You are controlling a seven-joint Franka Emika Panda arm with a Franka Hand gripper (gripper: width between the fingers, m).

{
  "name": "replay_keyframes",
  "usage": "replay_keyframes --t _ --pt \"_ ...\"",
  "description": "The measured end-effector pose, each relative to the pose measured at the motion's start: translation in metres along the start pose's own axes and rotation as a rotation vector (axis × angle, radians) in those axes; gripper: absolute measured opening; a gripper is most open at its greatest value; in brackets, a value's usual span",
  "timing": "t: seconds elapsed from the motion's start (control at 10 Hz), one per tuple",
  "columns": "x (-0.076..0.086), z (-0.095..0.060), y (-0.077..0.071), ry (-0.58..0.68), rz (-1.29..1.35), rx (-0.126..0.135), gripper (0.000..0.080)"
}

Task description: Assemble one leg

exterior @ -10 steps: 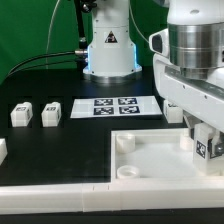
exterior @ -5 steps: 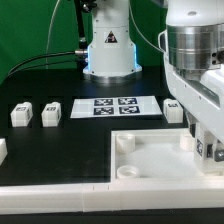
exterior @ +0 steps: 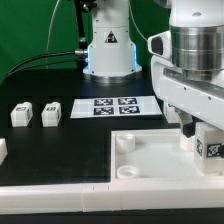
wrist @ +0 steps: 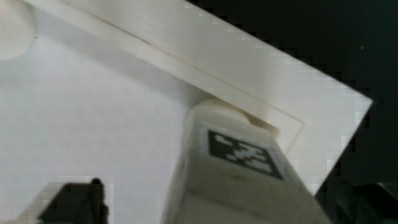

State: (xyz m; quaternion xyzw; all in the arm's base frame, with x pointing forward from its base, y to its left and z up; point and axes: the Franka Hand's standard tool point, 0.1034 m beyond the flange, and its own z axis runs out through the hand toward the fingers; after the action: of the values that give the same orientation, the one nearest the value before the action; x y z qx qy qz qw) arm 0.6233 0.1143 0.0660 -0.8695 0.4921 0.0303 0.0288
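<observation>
The leg (exterior: 210, 146), a short white post with a black-and-white tag, stands upright at the near right corner of the big white square panel (exterior: 150, 160). My gripper (exterior: 203, 135) is lowered over it, with one finger on each side. In the wrist view the leg (wrist: 240, 150) rises between the two dark fingertips (wrist: 75, 200). That fingertip stands clearly apart from the leg, and the other is close beside it. The gripper (wrist: 217, 205) is open around the leg.
Two more tagged legs (exterior: 19, 115) (exterior: 51, 113) lie at the exterior view's left. Another (exterior: 172, 110) is half hidden behind my arm. The marker board (exterior: 117, 106) lies in front of the robot base. A long white bar (exterior: 70, 198) runs along the front.
My gripper shifted a little to the exterior view's right and came back. The leg's tag now sits slightly further right. The other parts have not moved.
</observation>
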Motion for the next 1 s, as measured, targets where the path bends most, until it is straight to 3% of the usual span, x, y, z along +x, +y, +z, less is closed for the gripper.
replay_keyframes --t 0.3,0.7,1.0 --pt "-0.0011 -0.0044 -0.0005 0.000 -0.358 -0.003 0.0649" --pt "0.0015 -0.0090 -0.0009 -0.005 -0.894 -0.029 0.0649" --pt "0.0022 -0.0090 -0.0012 -0.003 -1.009 -0.028 0.0649"
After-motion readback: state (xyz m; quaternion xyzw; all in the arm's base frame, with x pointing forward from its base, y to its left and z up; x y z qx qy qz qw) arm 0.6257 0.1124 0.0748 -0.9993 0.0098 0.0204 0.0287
